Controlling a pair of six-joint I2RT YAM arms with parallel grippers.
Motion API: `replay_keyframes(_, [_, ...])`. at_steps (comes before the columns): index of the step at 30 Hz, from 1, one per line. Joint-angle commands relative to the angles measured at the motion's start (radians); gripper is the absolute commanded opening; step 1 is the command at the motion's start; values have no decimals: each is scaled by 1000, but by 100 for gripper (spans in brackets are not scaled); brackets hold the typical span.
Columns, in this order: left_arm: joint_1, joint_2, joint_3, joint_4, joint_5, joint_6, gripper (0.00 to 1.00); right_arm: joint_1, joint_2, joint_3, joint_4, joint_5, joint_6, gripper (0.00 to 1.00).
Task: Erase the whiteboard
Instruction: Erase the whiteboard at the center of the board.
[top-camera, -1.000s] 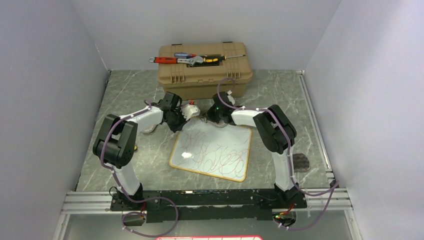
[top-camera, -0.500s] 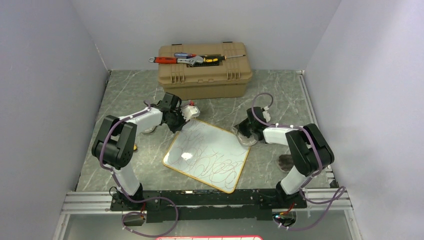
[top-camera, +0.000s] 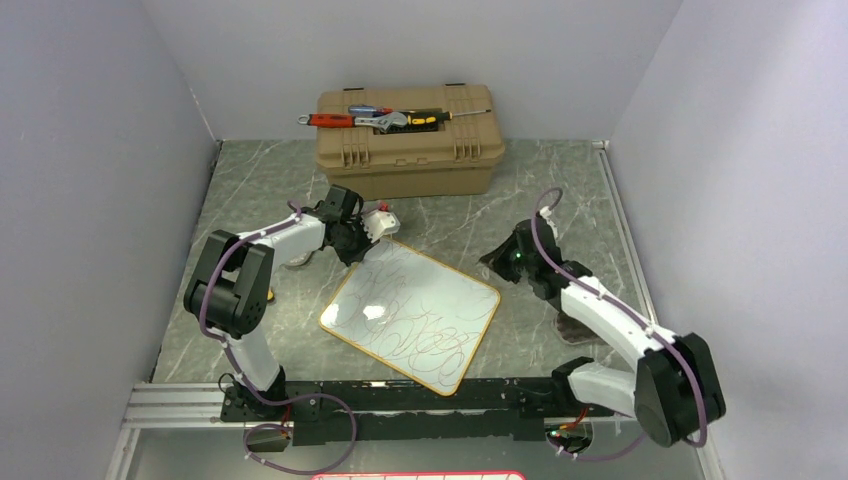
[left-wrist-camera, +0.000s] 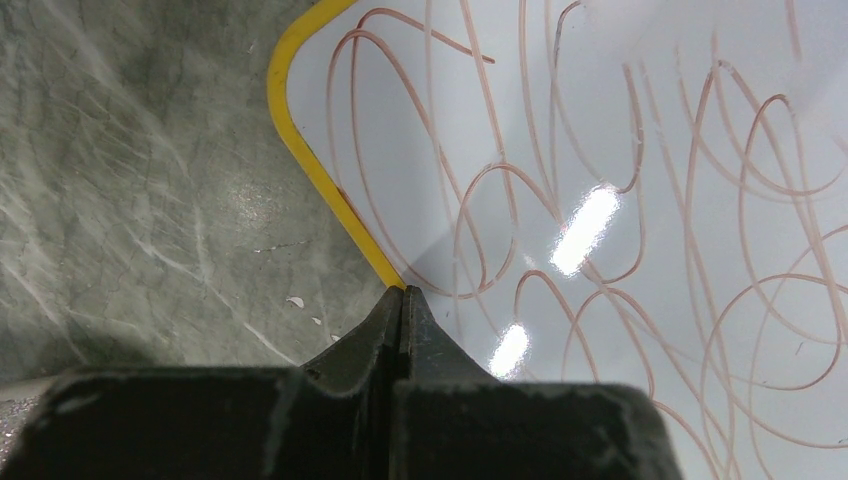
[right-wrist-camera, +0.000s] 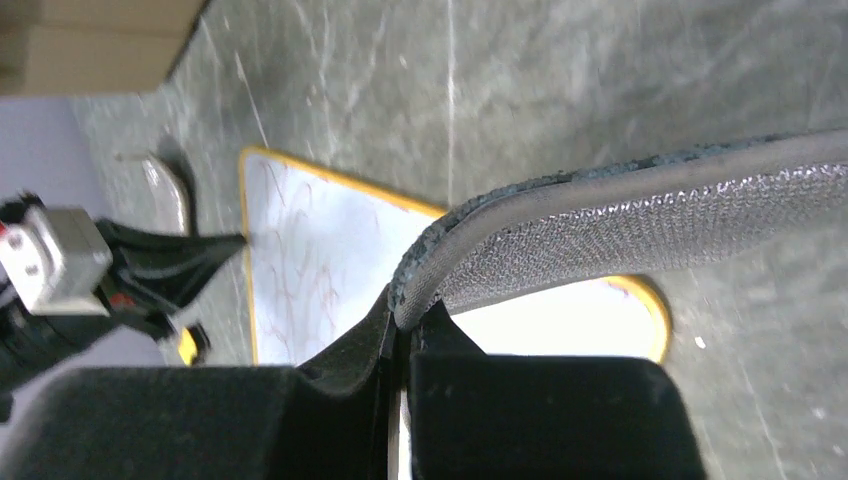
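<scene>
Since the earlier frames the right arm has swung off the board's upper edge toward the right of the frame, and the board has turned to sit as a diamond. The right claw (top-camera: 503, 262) is clenched on a dark grey mesh pad (right-wrist-camera: 640, 215) over bare table (top-camera: 560, 190). The whiteboard (top-camera: 415, 305) lies left of it and a little lower, mid-frame, with its right corner nearest and scribbles across its left and lower parts. Its longer edges seem to run from upper left to lower right, though it is close to square. The left claw (left-wrist-camera: 403, 300) is clenched with no gap, its tips at the yellow rim by the board's upper corner. I cannot tell whether they pin or nip it. The left arm is nearer, but the right arm holds the pad, so the wipe would run leftward.
</scene>
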Motion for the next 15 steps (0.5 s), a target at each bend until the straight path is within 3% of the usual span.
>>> replay_keyframes(1, [6,53,-65,-168,-41,-3,3,-6,-97,-47,-161,-136,-77,0])
replay_keyframes(6, [6,70,-59,-172,-37,-9,3,-5,-122,-38,-287,-203,-84,0])
replay_keyframes(10, [6,71,-52,-173,-31,-9,3,-5,-182,29,-428,-169,-109,0])
replay_keyframes(15, [6,72,-42,-173,-25,-12,3,-9,-68,35,-417,-193,-147,0])
